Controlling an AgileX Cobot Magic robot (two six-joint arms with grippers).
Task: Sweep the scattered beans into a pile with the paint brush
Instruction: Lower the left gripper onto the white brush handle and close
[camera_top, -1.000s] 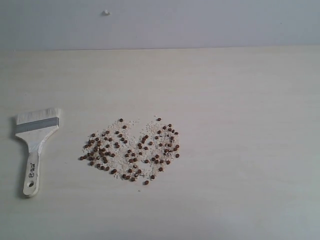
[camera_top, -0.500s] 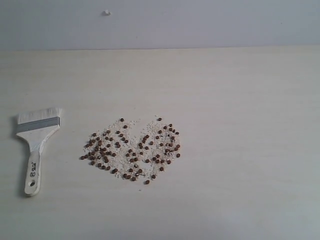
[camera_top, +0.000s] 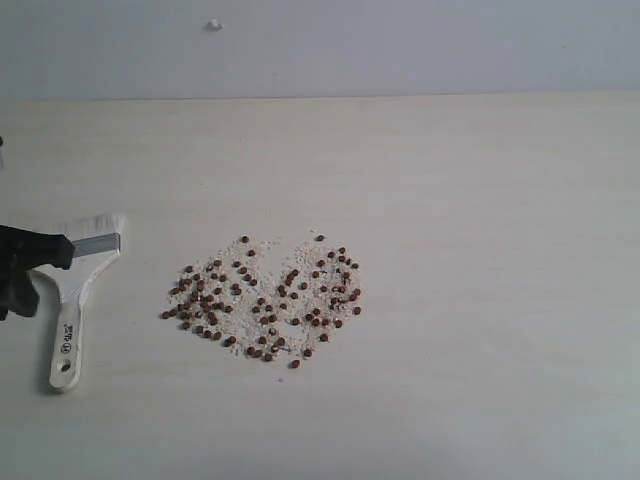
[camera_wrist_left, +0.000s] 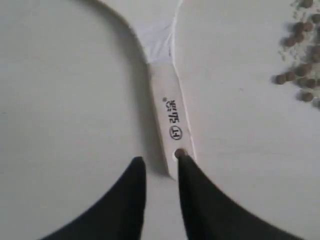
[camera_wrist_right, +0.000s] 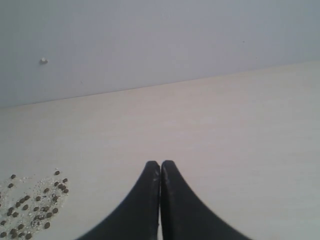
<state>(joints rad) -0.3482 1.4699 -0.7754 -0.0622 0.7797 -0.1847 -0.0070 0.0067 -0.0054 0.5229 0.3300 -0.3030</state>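
Note:
The paint brush (camera_top: 66, 335) lies flat at the left of the table, bristles towards the far side and handle towards the front. My left gripper (camera_top: 42, 272) reaches in from the left edge over the brush's metal band and upper handle. In the left wrist view this gripper (camera_wrist_left: 160, 162) is open, and the holed end of the brush handle (camera_wrist_left: 170, 110) lies just inside the gap beside one fingertip. The beans (camera_top: 260, 298) are spread in a loose patch with white crumbs at the table's middle, seen also as beans (camera_wrist_left: 300, 60) and beans (camera_wrist_right: 30, 210). My right gripper (camera_wrist_right: 160, 164) is shut and empty above bare table.
The pale table (camera_top: 480, 250) runs back to a grey wall (camera_top: 400, 45). On the wall sits a small white speck (camera_top: 213, 25), seen too in the right wrist view as the same speck (camera_wrist_right: 44, 61).
My left gripper has come into the exterior view from the left edge and now covers part of the brush. The brush and beans have not moved.

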